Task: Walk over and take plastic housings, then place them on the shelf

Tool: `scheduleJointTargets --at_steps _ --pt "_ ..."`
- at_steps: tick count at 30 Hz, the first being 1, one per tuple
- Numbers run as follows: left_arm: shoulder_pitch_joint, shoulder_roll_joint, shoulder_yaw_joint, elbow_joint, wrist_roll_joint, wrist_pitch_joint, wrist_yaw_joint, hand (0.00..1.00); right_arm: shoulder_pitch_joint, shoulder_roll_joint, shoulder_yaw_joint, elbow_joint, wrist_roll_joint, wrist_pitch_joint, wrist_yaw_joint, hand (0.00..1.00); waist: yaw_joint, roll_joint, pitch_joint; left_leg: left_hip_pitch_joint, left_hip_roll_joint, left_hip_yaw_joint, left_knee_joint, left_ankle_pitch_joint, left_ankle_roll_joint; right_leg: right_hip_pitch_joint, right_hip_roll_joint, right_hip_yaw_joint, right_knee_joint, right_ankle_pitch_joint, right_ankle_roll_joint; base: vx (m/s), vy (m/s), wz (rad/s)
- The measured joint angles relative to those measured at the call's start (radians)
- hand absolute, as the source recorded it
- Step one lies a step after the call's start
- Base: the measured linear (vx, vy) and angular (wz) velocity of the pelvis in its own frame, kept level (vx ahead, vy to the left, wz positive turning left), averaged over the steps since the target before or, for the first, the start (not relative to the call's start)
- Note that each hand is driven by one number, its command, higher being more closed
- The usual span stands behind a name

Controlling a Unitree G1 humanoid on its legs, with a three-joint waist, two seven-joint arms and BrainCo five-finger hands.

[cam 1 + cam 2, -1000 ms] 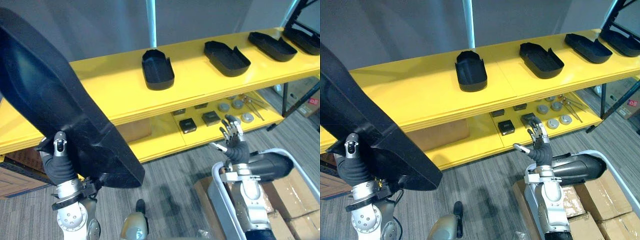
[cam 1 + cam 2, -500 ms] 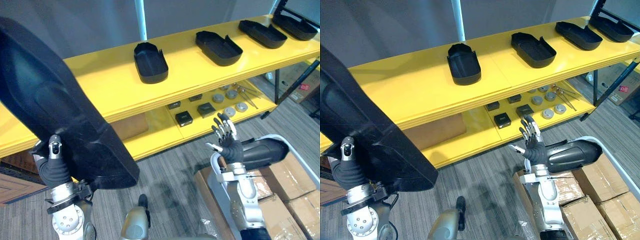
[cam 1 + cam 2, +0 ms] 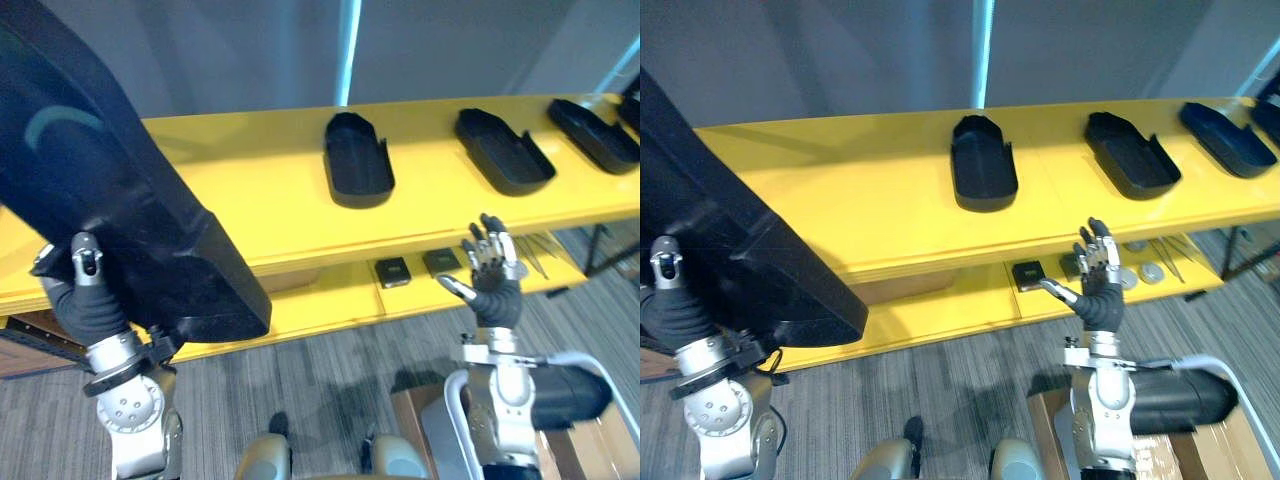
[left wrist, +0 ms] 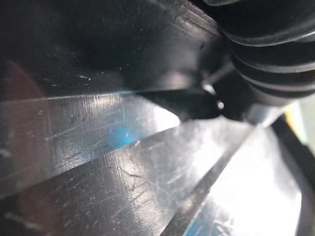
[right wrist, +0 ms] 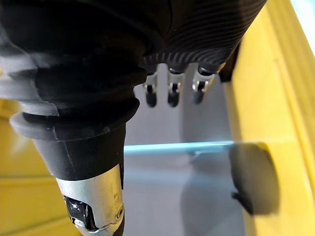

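While the housing (image 3: pixel 110 200) stays aloft, the right robot hand (image 3: pixel 493 282) seemingly rose.

Beyond right hand (image 3: pixel 493 298) fingers (image 3: pixel 492 255): housings (image 3: pixel 505 152) crowd shelf (image 3: pixel 260 190) top. Leftward: bare stretch, then big housing (image 3: pixel 110 200) blocks.

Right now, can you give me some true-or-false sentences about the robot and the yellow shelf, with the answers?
1. The robot's right hand is open and holds nothing. True.
2. The top of the yellow shelf has nothing on it. False: a row of smaller black housings lies on it.
3. The large black housing is on the robot's left side, by its left hand. True.
4. The small square parts lie on the floor. False: they lie on the lower shelf.
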Motion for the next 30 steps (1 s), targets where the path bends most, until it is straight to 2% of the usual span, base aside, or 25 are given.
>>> scheduleJointTargets --at_steps 1,2,3,4,5,6,7,8,9,10,12,15,17,23,24,30 --pt "0.018 -0.004 -0.028 -0.007 0.003 0.0 -0.001 1.0 -0.002 -0.004 0.0 -0.001 -0.001 0.0 0.002 0.0 0.001 0.013 -0.008 0.006 0.017 0.005 -0.007 0.009 0.002 0.012 0.018 -0.027 0.013 0.0 0.0 0.2 -0.295 1.05" --pt "0.031 -0.012 -0.067 -0.025 0.006 -0.003 -0.009 1.0 -0.007 -0.01 -0.009 -0.003 -0.002 0.0 0.004 0.0 -0.002 0.043 0.003 0.051 0.073 0.033 -0.02 0.03 0.017 -0.022 0.05 -0.04 0.168 -0.015 -0.014 0.17 -0.296 1.0" --pt "0.018 -0.039 -0.076 -0.025 0.005 -0.011 -0.012 1.0 -0.009 -0.025 -0.025 -0.01 -0.003 -0.003 0.004 0.0 -0.004 0.049 -0.012 0.062 0.098 0.088 -0.025 0.032 0.014 -0.005 0.06 -0.076 0.139 -0.064 -0.049 0.16 -0.26 0.99" --pt "0.0 -0.047 -0.073 -0.025 0.004 -0.02 -0.015 1.0 -0.01 -0.032 -0.04 -0.021 -0.003 -0.005 -0.001 0.0 0.0 0.027 -0.034 0.049 0.09 0.156 -0.025 0.035 0.015 0.068 0.045 -0.091 -0.071 -0.022 -0.047 0.04 -0.165 1.12" --pt "-0.035 -0.062 -0.077 0.002 0.002 -0.041 -0.021 1.0 -0.025 -0.038 -0.085 -0.024 -0.004 -0.013 -0.012 0.0 -0.013 0.009 -0.042 0.029 0.084 0.242 -0.025 0.038 0.02 0.137 0.036 -0.134 -0.193 -0.034 -0.025 0.01 -0.136 1.42" --pt "-0.061 -0.073 -0.098 0.025 0.003 -0.041 -0.041 1.0 -0.036 -0.048 -0.128 -0.011 -0.003 -0.005 -0.037 0.0 -0.035 0.03 -0.03 0.022 0.098 0.315 -0.035 0.091 0.059 0.138 0.048 -0.191 -0.169 -0.033 -0.024 -0.02 -0.16 1.45" --pt "-0.062 -0.071 -0.105 0.033 0.005 -0.041 -0.052 1.0 -0.035 -0.052 -0.148 -0.011 -0.004 -0.002 -0.051 0.0 -0.046 0.039 -0.025 0.026 0.099 0.343 -0.053 0.125 0.069 0.133 0.051 -0.215 -0.144 -0.033 -0.024 -0.05 -0.185 1.29" --pt "-0.062 -0.068 -0.114 0.035 0.006 -0.041 -0.069 1.0 -0.035 -0.062 -0.173 -0.011 -0.008 0.0 -0.071 0.0 -0.058 0.049 -0.022 0.039 0.105 0.38 -0.09 0.163 0.062 0.131 0.057 -0.245 -0.112 -0.033 -0.024 -0.08 -0.153 0.79" --pt "-0.068 -0.072 -0.115 0.033 0.004 -0.043 -0.075 1.0 -0.037 -0.072 -0.188 -0.012 -0.023 0.0 -0.077 0.0 -0.055 0.063 -0.027 0.058 0.111 0.404 -0.11 0.162 0.056 0.135 0.065 -0.244 -0.114 -0.033 -0.024 -0.05 -0.149 0.55" --pt "-0.068 -0.071 -0.11 0.025 0.002 -0.049 -0.074 1.0 -0.05 -0.087 -0.193 -0.012 -0.041 0.0 -0.085 0.0 -0.051 0.078 -0.033 0.076 0.112 0.417 -0.138 0.163 0.055 0.14 0.075 -0.244 -0.118 -0.033 -0.024 0.0 -0.093 0.11" --pt "-0.069 -0.071 -0.111 0.023 0.001 -0.048 -0.076 1.0 -0.054 -0.091 -0.189 -0.012 -0.042 0.0 -0.084 0.0 -0.052 0.088 -0.03 0.109 0.106 0.435 -0.164 0.171 0.05 0.141 0.076 -0.243 -0.117 -0.033 -0.024 0.04 -0.066 -0.05" --pt "-0.069 -0.071 -0.112 0.024 0.001 -0.046 -0.081 1.0 -0.042 -0.084 -0.19 -0.013 -0.042 0.0 -0.084 0.0 -0.058 0.093 -0.03 0.133 0.104 0.449 -0.197 0.171 0.042 0.14 0.076 -0.24 -0.117 -0.033 -0.024 0.0 -0.004 -0.13" --pt "-0.07 -0.071 -0.109 0.026 0.001 -0.045 -0.087 1.0 -0.031 -0.061 -0.189 -0.015 -0.043 -0.001 -0.089 0.0 -0.061 0.095 -0.032 0.144 0.096 0.449 -0.214 0.157 0.023 0.142 0.068 -0.239 -0.12 -0.034 -0.023 0.0 0.066 -0.06" --pt "-0.067 -0.067 -0.063 0.05 -0.008 -0.045 -0.098 1.0 -0.019 -0.013 -0.145 -0.015 -0.083 -0.004 -0.114 0.0 -0.055 0.065 -0.016 0.159 0.052 0.465 -0.232 0.152 0.023 0.147 0.024 -0.236 -0.122 -0.046 -0.029 -0.04 0.092 -0.03" --pt "-0.067 -0.067 -0.058 0.05 -0.018 -0.045 -0.097 1.0 -0.017 -0.009 -0.142 -0.014 -0.087 -0.005 -0.119 0.0 -0.055 0.066 -0.016 0.17 0.037 0.468 -0.252 0.16 0.037 0.149 0.013 -0.236 -0.128 -0.051 -0.031 -0.07 0.076 0.0" --pt "-0.065 -0.068 -0.056 0.05 -0.037 -0.047 -0.098 1.0 -0.006 -0.003 -0.142 -0.009 -0.092 -0.007 -0.155 0.0 -0.063 0.07 -0.017 0.173 0.022 0.468 -0.268 0.172 0.046 0.148 0.001 -0.235 -0.139 -0.057 -0.029 -0.07 0.04 0.0"
